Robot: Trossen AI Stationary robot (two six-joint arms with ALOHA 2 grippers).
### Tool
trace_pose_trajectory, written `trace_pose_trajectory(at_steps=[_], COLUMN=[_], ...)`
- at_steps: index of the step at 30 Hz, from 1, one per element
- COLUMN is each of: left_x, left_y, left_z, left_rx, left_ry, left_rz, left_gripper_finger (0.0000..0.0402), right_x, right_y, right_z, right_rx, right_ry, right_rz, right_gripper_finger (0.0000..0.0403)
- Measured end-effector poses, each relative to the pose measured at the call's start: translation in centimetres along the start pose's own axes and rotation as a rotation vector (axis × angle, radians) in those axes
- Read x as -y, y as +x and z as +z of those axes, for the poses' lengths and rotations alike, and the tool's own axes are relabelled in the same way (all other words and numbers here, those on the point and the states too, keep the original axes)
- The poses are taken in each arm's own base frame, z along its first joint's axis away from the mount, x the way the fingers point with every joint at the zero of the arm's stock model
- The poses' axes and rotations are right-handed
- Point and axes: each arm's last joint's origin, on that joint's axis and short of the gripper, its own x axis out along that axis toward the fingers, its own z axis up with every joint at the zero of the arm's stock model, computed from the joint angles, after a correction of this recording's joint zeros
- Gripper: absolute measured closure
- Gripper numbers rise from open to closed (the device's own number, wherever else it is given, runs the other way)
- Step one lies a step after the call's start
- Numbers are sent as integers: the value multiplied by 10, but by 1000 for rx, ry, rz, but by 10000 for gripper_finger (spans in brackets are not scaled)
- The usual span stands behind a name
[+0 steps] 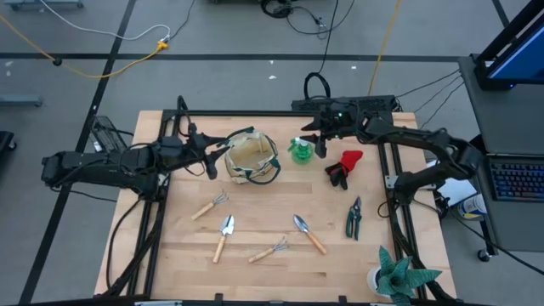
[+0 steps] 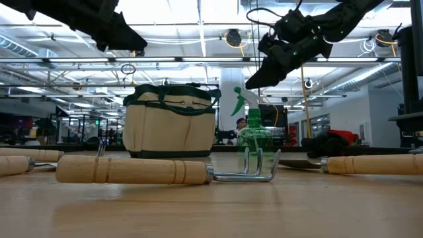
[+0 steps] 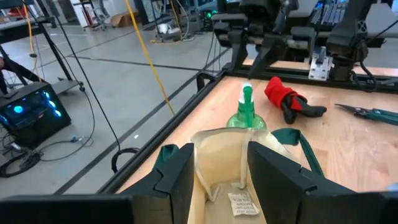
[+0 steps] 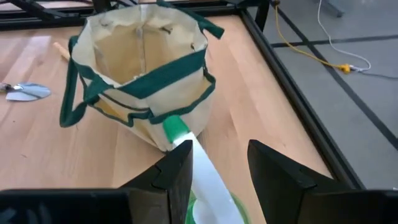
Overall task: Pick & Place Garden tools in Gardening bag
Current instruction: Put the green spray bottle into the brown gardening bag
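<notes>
Nearest the low camera we see a wooden-handled hand rake (image 2: 165, 171) lying across the table (image 1: 255, 268). Farther back on the left, the left gripper (image 1: 212, 159) hovers above and just beside the gardening bag (image 1: 252, 158), its fingers (image 3: 177, 180) spread open over the bag's near rim with nothing between them. We find the bag upright and holding none of the tools; only a small label lies on its floor. Just to its right stands the green spray bottle (image 1: 299, 150), close against the bag's side. The right gripper (image 1: 321, 140) hangs above the bottle, jaws parted, with the bottle's nozzle lying below and between the fingers (image 4: 277, 177), not clamped. Right of it lies the red glove (image 1: 343, 167), then the pruning shears (image 1: 354, 218). Two trowels (image 1: 224, 236) (image 1: 308, 231) and another rake (image 1: 210, 205) rest on the table's front half.
</notes>
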Motion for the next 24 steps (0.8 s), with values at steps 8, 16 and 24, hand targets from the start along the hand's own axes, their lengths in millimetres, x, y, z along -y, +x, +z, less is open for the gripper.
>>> trace_pose_trajectory(at_steps=[8,16,24], left_x=[0,0,0], left_y=[0,0,0], left_z=[-1,-1,-1], left_rx=[-5,-5,-4], left_ry=[-2,-2,0], left_rz=[0,0,0], left_gripper_finger=[245,245,245], right_x=[-2,-4,-2], right_y=[-2,-1,1], right_z=[0,-9,-12], right_rx=[15,-9,3], right_ry=[-45,-113,-161], right_rz=[99,104,41], right_gripper_finger=[255,254,254])
